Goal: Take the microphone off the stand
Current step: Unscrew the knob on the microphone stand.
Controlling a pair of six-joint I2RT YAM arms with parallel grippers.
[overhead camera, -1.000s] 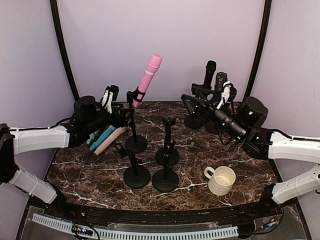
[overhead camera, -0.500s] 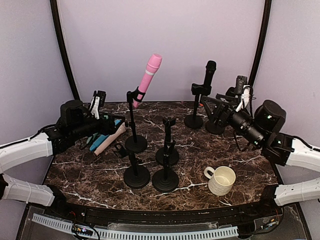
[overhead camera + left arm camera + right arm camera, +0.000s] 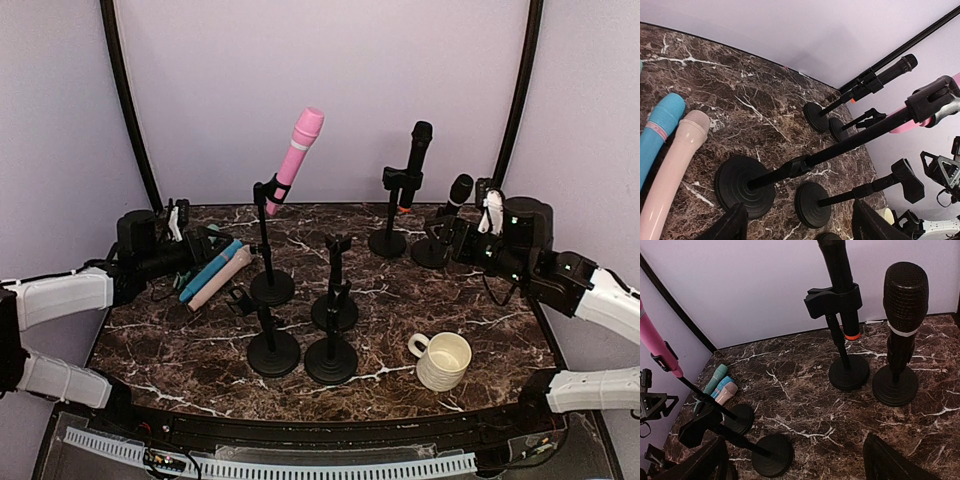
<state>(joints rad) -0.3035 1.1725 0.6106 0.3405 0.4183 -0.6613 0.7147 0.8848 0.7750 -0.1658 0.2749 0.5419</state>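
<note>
A pink microphone (image 3: 298,150) leans in the clip of a tall stand (image 3: 270,285). A black microphone (image 3: 414,160) sits clipped in a back stand (image 3: 388,240), and a shorter black microphone (image 3: 456,193) stands beside it on a low stand (image 3: 895,385). My left gripper (image 3: 200,240) hangs open at the left, apart from the stands; nothing lies between its fingers (image 3: 735,225). My right gripper (image 3: 458,240) is open at the right, close to the short microphone (image 3: 905,295), its fingers (image 3: 890,462) empty.
Blue (image 3: 205,275), beige (image 3: 222,280) and teal (image 3: 715,377) microphones lie loose on the marble table (image 3: 400,300) at the left. Three empty stands (image 3: 335,300) cluster in the middle. A cream mug (image 3: 443,360) stands front right. Black frame poles (image 3: 125,100) rise at both back corners.
Both arms have drawn back outward, the left one leftward and lower, the right one rightward and lower. The short black microphone at the right now shows uncovered.
</note>
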